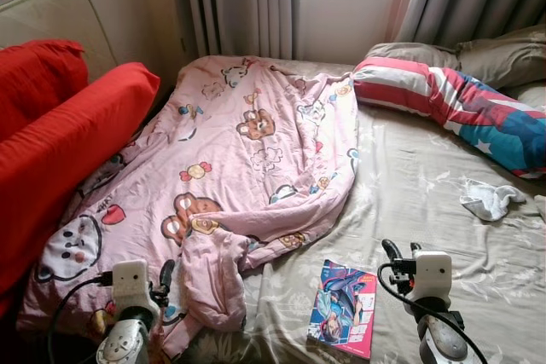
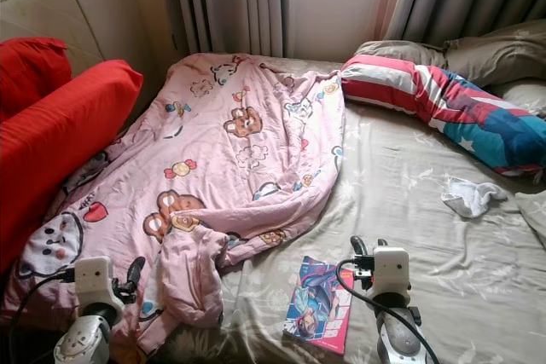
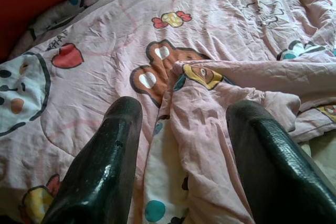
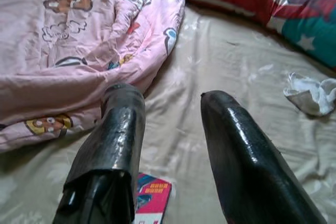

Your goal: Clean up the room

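Observation:
A crumpled pink cartoon blanket [image 1: 247,151] covers the left half of the bed. Its near corner is bunched into a fold [image 3: 210,129]. My left gripper [image 3: 186,109] hovers open well above the blanket, holding nothing. A colourful book [image 1: 344,309] lies on the beige sheet [image 1: 409,185] near the front edge. Just right of the book, my right gripper [image 1: 403,251] is open and empty over the bare sheet. A small white cloth [image 1: 489,199] lies crumpled at the right.
Two red cushions [image 1: 68,142] lean along the left side by a pale headboard [image 1: 51,14]. A long striped red, white and blue pillow [image 1: 444,100] and a grey pillow [image 1: 495,53] lie at the far right. Grey curtains [image 1: 239,2] hang behind the bed.

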